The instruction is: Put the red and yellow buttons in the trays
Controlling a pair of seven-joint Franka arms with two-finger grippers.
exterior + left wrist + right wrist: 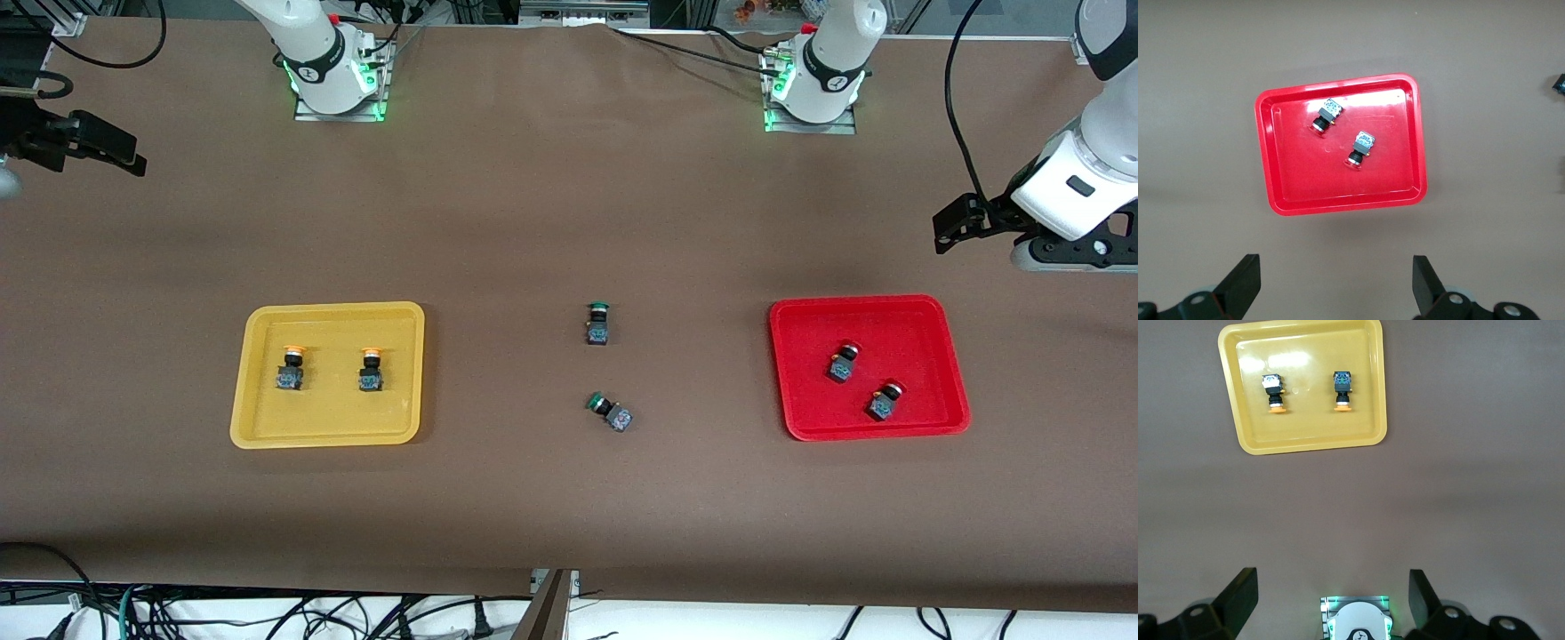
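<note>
The yellow tray (329,420) lies toward the right arm's end of the table and holds two yellow-capped buttons (291,367) (371,369). The red tray (925,351) lies toward the left arm's end and holds two red-capped buttons (843,362) (885,400). My left gripper (953,224) is open and empty, raised over bare table beside the red tray (1291,193); its wrist view shows both red buttons (1326,115) (1360,148). My right gripper (102,147) is open and empty, raised at the table's edge; its wrist view shows the yellow tray (1305,435) and both yellow buttons (1274,392) (1342,389).
Two green-capped buttons lie on the brown table between the trays, one (597,323) farther from the front camera, the other (610,412) nearer and tipped on its side. The arm bases (333,76) (813,89) stand along the table's back edge.
</note>
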